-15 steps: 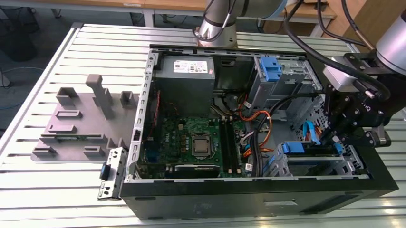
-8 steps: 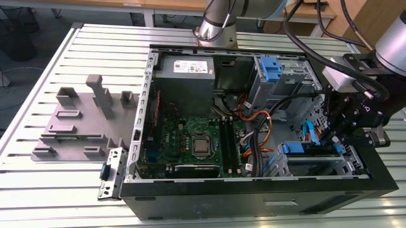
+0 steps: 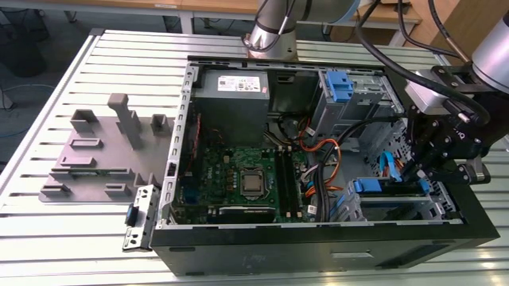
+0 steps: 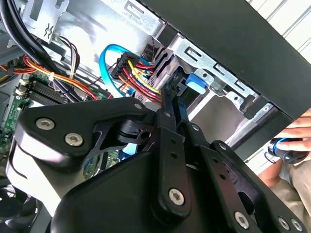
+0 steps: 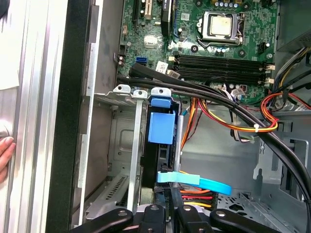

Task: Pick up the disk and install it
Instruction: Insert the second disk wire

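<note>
**A:** Where is my gripper (image 3: 425,173) right now?

**B:** In the exterior view I see it low at the open computer case (image 3: 318,262), by the drive bay (image 3: 397,205) at the corner on the exterior view's right.

**A:** And the disk?

**B:** The disk (image 5: 163,145) stands on edge in a slot of that bay. In the first wrist view its blue rail tab points toward the motherboard (image 5: 218,53), and a light-blue flat cable (image 5: 194,182) curves across its near end.

**A:** Is the gripper clamped on it?

**B:** I cannot tell. In the second wrist view the black linkage hides the fingertips, which reach toward the blue tab.

**A:** Anything else nearby?

**B:** A person's hand (image 5: 5,155) holds a black device just outside the case wall. Inside the case sits a grey power-supply box (image 3: 235,98).
</note>
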Action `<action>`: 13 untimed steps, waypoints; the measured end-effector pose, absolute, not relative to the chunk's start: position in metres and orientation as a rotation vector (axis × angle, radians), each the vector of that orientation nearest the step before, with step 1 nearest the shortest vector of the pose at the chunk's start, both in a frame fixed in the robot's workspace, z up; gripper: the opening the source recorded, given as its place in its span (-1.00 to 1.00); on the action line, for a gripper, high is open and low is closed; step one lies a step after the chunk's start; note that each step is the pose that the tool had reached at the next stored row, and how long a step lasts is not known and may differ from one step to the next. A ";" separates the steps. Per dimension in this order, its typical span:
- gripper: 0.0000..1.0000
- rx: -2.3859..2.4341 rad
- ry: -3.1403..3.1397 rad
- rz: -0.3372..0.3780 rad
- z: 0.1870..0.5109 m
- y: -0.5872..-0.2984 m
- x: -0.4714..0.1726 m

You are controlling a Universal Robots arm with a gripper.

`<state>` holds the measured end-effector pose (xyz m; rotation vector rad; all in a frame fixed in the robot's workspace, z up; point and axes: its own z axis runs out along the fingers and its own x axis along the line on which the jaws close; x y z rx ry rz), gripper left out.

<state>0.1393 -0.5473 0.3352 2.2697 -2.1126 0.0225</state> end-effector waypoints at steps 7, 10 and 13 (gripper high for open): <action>-0.68 2.269 -2.113 0.023 0.336 -0.549 0.139; -0.68 2.269 -2.114 0.022 0.335 -0.549 0.139; -0.68 2.269 -2.113 0.023 0.334 -0.549 0.139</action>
